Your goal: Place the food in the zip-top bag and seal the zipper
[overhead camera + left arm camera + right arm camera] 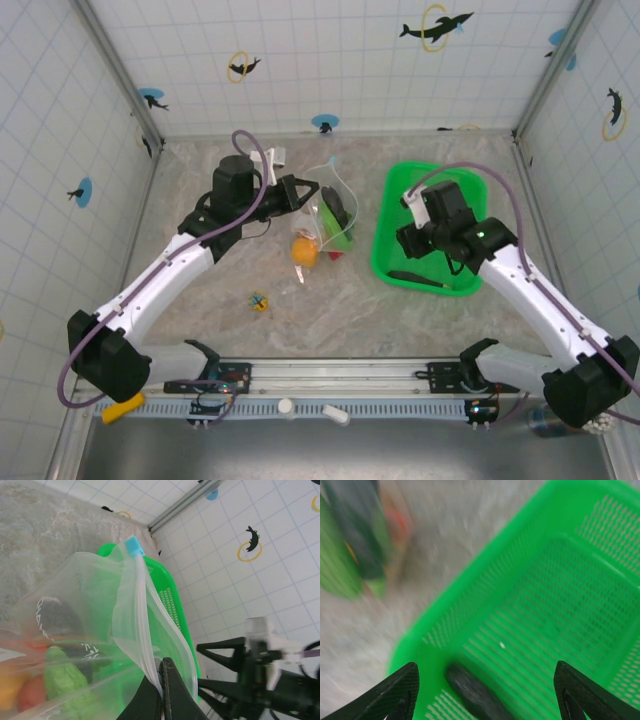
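Observation:
The clear zip-top bag (322, 215) hangs over the table's middle, and my left gripper (303, 189) is shut on its mouth edge. In the left wrist view that gripper (161, 680) pinches the zipper strip (142, 610), whose light blue tab (134, 546) sits at the top end. Inside the bag are an orange piece (305, 251), a dark piece (60, 625), a light green one (62, 675) and a red one (30, 692). My right gripper (485, 672) stands open and empty over a dark long piece (475, 695) lying in the basket.
The bright green basket (400, 185) stands right of the bag, with the right gripper (412, 243) above its left side. A tiny yellow-blue trinket (259, 300) lies on the table in front of the bag. Tiled walls close in the back and both sides.

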`<action>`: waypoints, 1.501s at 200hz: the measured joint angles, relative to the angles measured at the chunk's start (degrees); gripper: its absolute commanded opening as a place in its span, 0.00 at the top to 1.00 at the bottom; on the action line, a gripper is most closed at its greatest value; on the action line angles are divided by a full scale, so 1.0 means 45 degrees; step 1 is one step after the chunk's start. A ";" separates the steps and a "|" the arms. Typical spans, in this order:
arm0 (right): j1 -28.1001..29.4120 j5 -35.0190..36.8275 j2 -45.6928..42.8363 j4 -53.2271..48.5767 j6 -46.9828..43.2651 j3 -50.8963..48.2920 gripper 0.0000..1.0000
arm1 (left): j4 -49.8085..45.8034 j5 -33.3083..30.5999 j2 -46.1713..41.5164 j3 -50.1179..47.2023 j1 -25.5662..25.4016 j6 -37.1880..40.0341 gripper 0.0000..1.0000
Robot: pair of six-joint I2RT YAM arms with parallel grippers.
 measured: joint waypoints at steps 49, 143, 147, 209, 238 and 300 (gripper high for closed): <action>-0.0539 -0.0330 0.2365 -0.0287 -0.4444 -0.0418 0.27 | 0.0272 0.0787 -0.0568 -0.1069 0.0000 0.0321 1.00; -0.1127 -0.1656 0.5979 -0.2633 -0.9107 0.1180 0.29 | 0.1481 0.1749 -0.1967 -0.3186 -0.0311 0.0228 1.00; -0.1151 -0.1710 0.6003 -0.2647 -0.9151 0.1219 0.29 | 0.1511 0.1749 -0.1972 -0.3186 -0.0335 0.0228 1.00; -0.1326 -0.2181 0.6907 -0.2487 -0.9471 0.1171 0.30 | 0.1520 0.1783 -0.1977 -0.3186 -0.0432 0.0233 1.00; -0.1326 -0.2171 0.6926 -0.1982 -0.9530 0.0680 0.35 | 0.1515 0.1773 -0.1977 -0.3186 -0.0432 0.0238 1.00; -0.1855 -0.0423 0.7082 -0.0063 -0.8918 -0.0359 0.45 | 0.1515 0.1763 -0.1831 -0.3181 -0.0432 0.0238 1.00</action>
